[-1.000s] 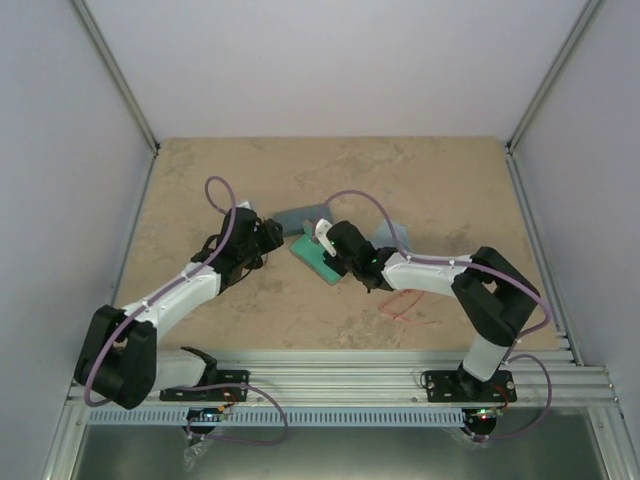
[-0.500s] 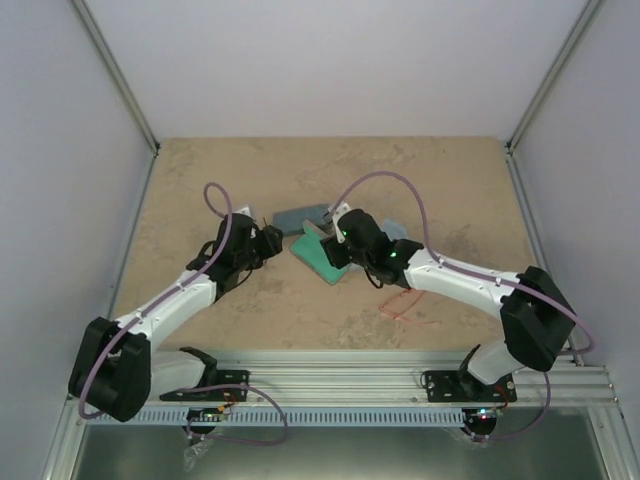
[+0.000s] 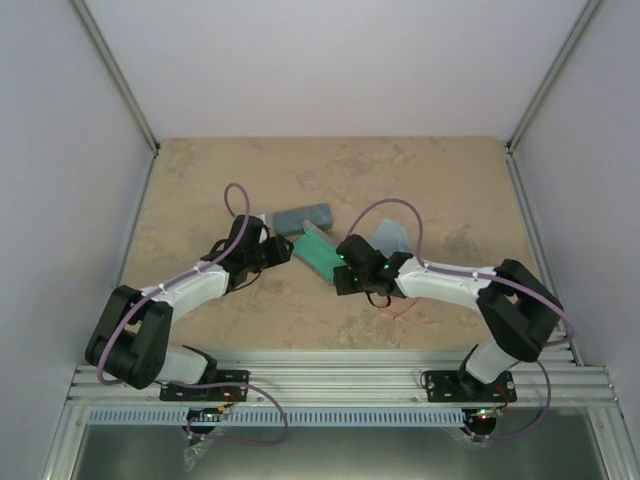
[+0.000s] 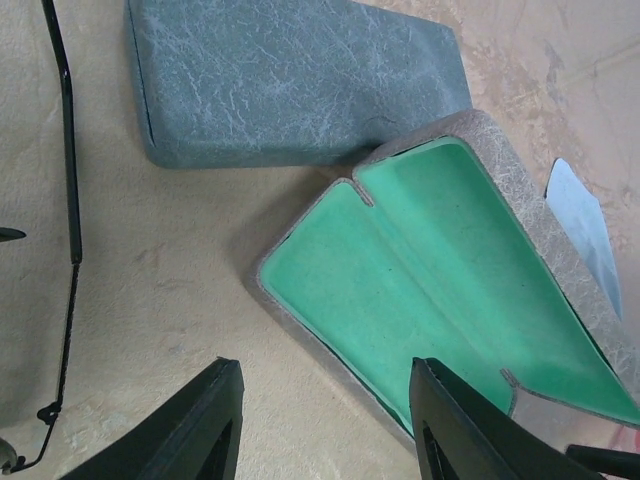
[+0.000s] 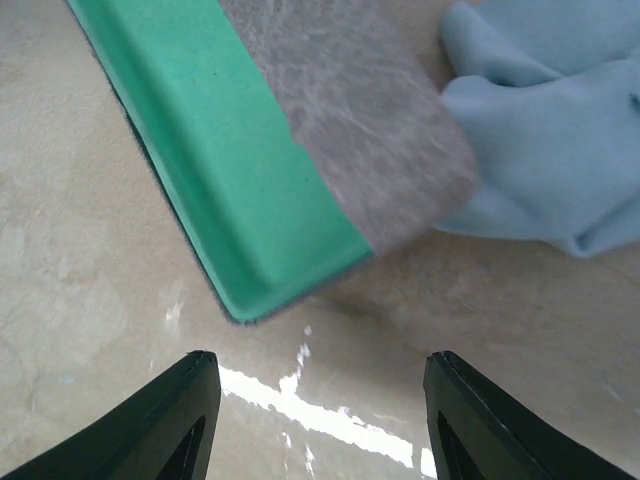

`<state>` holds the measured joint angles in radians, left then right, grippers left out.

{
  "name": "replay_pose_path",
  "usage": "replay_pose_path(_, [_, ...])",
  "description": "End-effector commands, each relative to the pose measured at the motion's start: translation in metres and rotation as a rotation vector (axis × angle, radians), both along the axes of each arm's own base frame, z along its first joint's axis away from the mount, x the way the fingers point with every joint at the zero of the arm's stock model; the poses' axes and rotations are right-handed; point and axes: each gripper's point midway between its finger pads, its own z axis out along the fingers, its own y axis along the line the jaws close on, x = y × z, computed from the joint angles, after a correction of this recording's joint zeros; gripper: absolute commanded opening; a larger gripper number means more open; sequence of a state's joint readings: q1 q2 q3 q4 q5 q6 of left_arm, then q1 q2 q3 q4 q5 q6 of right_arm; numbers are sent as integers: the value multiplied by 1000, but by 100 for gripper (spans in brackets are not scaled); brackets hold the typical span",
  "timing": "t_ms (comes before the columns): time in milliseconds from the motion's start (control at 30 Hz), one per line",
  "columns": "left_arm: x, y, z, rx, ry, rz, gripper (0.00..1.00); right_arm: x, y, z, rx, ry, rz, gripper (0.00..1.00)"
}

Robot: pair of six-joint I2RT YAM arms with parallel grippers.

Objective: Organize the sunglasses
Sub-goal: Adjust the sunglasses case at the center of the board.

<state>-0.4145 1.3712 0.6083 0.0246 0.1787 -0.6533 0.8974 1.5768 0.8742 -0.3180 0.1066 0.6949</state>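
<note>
Looking down from the top camera, find both arms bent inward over the middle of the tan table [image 3: 200,180]. Find the left gripper [image 3: 272,250] low at the left side of an open case [image 3: 318,255], grey outside and green inside. From the left wrist, see its dark fingers [image 4: 205,425] spread apart over bare table and the case's near rim, gripping nothing. Find the right gripper [image 3: 345,275] at the near end of the same case. From the right wrist, see its fingers [image 5: 185,420] likewise set wide, hovering above bare table just short of the green tray's corner, holding nothing.

Spot the black sunglasses [image 4: 68,200] only in part: one thin dark arm flat on the table along the left edge of the left wrist view, beside the closed case [image 3: 303,217] and outside the fingers. Cannot separate that pair from the dark wrist and cable in the top view, though probably tucked just under the left wrist there. Spot the red sunglasses [image 3: 403,305] as a thin red outline on the table at the near side of the right forearm, partly hidden beneath it, apart from the open case.

Find the closed case, blue-grey, lying flat just beyond the open one, touching or nearly touching its raised lid. See a light blue cloth [image 3: 390,238] crumpled on the right, pressed against that grey lid in the right wrist view.
</note>
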Motion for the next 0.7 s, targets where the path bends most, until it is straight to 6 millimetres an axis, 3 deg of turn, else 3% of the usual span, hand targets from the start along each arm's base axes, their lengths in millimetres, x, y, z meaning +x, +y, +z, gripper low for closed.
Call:
replay_pose_path(0, [4,-6,15,-13,-47,-24,49,16,22,-5,38,18,-57,58])
replay_pose_path(233, [-2,4,27,8,-88,-7,49,31,18,-17,-39,8,-112,45])
replay_pose_path(667, [-2,4,28,17,-83,-14,49,38,-2,-30,-108,26,-90,21])
